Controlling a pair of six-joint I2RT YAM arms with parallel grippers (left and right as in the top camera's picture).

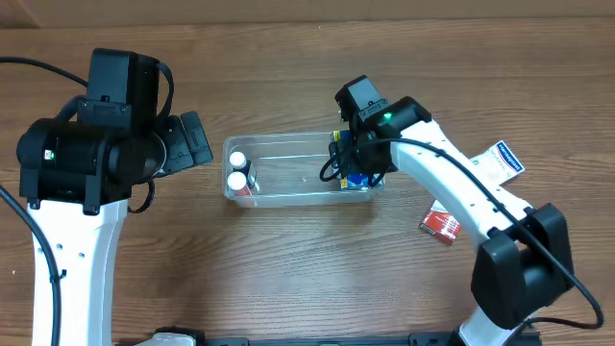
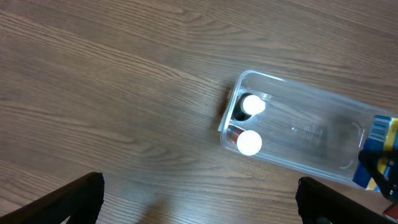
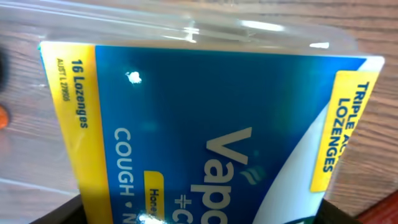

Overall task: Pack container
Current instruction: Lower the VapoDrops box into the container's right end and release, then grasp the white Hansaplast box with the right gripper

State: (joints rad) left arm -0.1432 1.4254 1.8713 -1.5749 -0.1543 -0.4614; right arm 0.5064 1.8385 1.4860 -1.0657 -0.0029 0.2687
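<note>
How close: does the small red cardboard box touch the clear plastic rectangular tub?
Apart. Overhead view shows bare wooden table between red box and tub.

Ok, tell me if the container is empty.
Not empty: the container holds two white-capped bottles; the right gripper grips a lozenge box at its other end.

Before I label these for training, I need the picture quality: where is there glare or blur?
Overhead: sharp and evenly lit, with soft shadows. Left wrist: slightly soft, the lozenge box smeared at the right edge. Right wrist: the box fills the frame, print readable, with glare streaks on the container rim above it.
</note>
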